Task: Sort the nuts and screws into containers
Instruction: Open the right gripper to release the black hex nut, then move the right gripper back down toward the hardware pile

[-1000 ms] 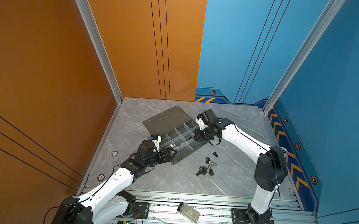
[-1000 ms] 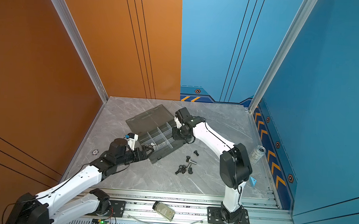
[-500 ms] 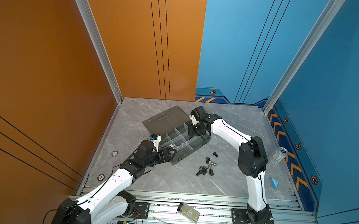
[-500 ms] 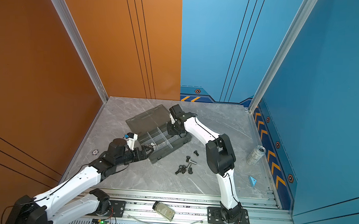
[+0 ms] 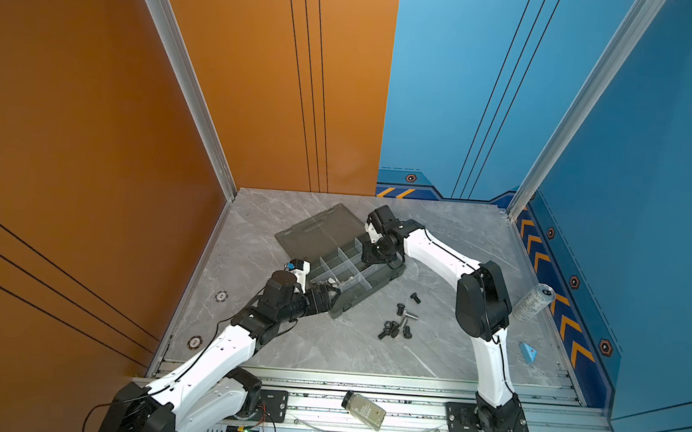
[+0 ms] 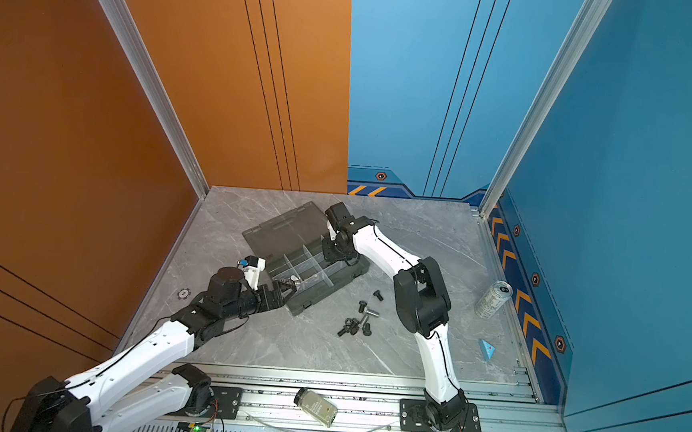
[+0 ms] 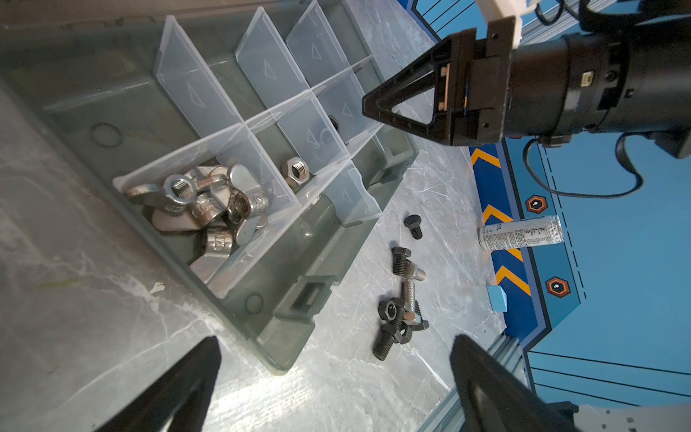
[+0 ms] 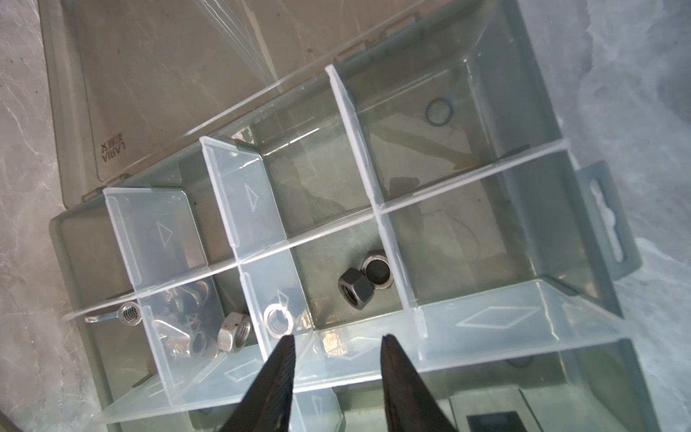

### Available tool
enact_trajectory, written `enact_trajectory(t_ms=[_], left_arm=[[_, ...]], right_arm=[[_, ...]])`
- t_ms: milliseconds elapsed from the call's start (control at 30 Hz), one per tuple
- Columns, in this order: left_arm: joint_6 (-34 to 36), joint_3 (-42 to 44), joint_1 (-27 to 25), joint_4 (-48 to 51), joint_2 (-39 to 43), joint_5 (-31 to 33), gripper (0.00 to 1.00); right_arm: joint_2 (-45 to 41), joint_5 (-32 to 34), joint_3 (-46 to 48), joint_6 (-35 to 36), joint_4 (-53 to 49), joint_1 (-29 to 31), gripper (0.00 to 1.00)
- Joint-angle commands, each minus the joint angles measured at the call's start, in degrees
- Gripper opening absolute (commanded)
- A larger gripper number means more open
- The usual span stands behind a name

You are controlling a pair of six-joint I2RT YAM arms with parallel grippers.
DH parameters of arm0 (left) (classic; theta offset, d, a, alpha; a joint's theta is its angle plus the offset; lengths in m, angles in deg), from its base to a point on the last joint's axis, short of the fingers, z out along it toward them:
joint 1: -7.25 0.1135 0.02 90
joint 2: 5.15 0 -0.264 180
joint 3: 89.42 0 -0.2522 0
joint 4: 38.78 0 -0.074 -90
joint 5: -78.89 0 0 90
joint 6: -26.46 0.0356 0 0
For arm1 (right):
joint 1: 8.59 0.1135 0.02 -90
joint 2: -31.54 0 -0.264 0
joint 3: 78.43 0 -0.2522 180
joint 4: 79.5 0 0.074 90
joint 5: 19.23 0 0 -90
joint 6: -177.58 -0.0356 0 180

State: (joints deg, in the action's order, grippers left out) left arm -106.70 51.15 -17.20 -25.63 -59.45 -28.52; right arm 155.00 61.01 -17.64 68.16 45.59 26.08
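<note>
The smoky-grey organiser box (image 5: 355, 299) (image 6: 322, 292) lies mid-table, its containers split by pale dividers. Wing nuts (image 7: 179, 187) fill one end cell, and a silver hex nut (image 7: 297, 170) lies in the cell beside it. A black nut (image 8: 355, 288) rests against a grey one (image 8: 377, 269) in a middle cell. Several screws (image 5: 397, 327) (image 6: 357, 324) (image 7: 402, 262), mostly black, lie loose on the table in front of the box. My right gripper (image 5: 368, 256) (image 8: 338, 336) hovers above that middle cell, open and empty. My left gripper (image 5: 331, 289) (image 7: 335, 338) stands wide open at the box's near-left corner, holding nothing.
The box's flat lid (image 5: 318, 232) lies open behind it. A silver can (image 5: 534, 302) stands by the right wall, with a small blue wedge (image 5: 528, 352) in front of it. A clear bottle (image 5: 364, 410) lies on the front rail. Two round discs (image 5: 221, 296) sit near the left wall.
My right arm swung its elbow left and its gripper shifted slightly left over the box. The left arm has not moved.
</note>
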Motion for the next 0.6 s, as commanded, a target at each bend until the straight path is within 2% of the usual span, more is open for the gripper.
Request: enact_trajectory(t_ms=[0,333,567], left_arm=[[0.26,0.54,0.08,0.60,1.01,-0.50,0.98],[-0.02,0.48,0.27,0.86,1.77,-0.37,0.98],[-0.06,0.28,0.20,0.88,1.60,-0.38,0.98]], right_arm=[[-5.60,2.14,2.12,0.91,-2.18,0.54,0.41],[-21.59,2.10,22.74,0.47,-3.76,1.74,0.42],[-28.82,-3.66,35.39,-2.62,-3.77,2.93,0.42]])
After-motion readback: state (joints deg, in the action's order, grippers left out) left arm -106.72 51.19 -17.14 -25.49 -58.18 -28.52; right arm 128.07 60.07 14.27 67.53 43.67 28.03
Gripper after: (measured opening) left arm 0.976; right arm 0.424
